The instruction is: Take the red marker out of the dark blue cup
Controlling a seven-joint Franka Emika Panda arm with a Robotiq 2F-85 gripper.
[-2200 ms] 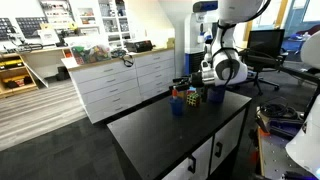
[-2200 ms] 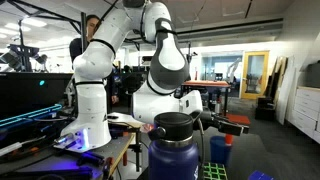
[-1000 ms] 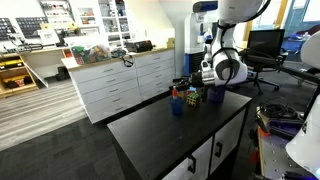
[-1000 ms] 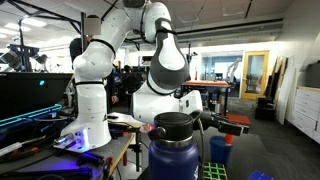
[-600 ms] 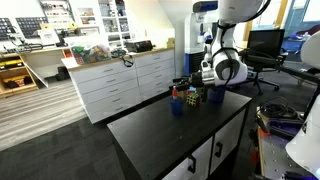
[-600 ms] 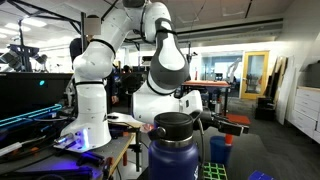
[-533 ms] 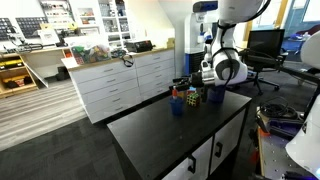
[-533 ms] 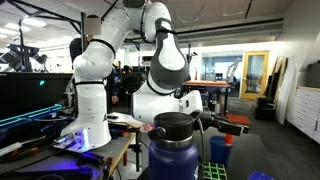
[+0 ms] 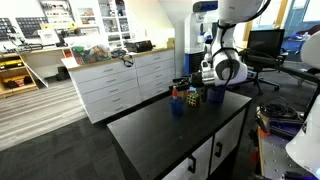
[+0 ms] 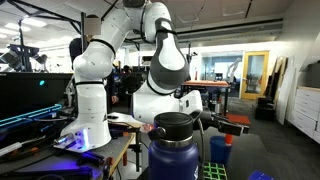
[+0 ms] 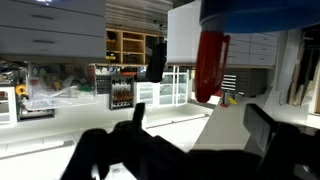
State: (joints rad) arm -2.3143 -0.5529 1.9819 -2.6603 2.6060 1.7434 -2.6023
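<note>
In an exterior view the small dark blue cup (image 9: 177,104) stands at the far end of the black table (image 9: 170,135), with the red marker (image 9: 174,94) poking out of its top. My gripper (image 9: 203,82) hangs just behind and above the cup. In the wrist view, which looks upside down, a blue shape (image 11: 260,12) fills the top edge and a red stick (image 11: 210,65) reaches from it. My two dark fingers (image 11: 200,120) are spread wide with nothing between them. The cup also shows in an exterior view (image 10: 220,150).
A multicoloured cube (image 9: 193,98) and a dark object (image 9: 212,96) stand beside the cup. A tall violet-blue bottle (image 10: 172,152) fills the foreground and a green cube (image 10: 212,172) lies next to it. White drawers (image 9: 125,85) stand beyond the table.
</note>
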